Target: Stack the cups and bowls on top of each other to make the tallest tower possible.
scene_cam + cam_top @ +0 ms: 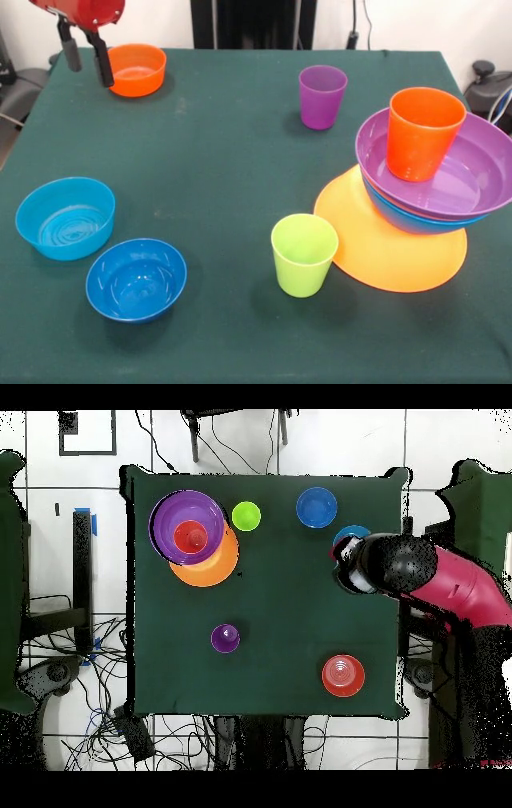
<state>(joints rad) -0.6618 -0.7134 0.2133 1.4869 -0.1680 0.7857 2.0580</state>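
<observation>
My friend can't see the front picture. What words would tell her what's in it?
On a green table, a tower at the right has an orange cup in a purple bowl, over a blue bowl and an orange-yellow plate. Loose purple and lime green cups stand nearby, two blue bowls and a small orange bowl sit left, and the open gripper hangs above the light blue one.

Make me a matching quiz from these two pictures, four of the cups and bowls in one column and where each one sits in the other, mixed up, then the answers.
Things:
1. orange cup
2. lime green cup
3. small orange bowl
4. dark blue bowl

Places:
A. on the green cloth right next to the light blue bowl
B. standing inside the purple bowl on the tower
C. away from the claw, at a table corner
D. upright on the cloth beside the flat orange-yellow base

Pairs: 1-B, 2-D, 3-C, 4-A
</observation>
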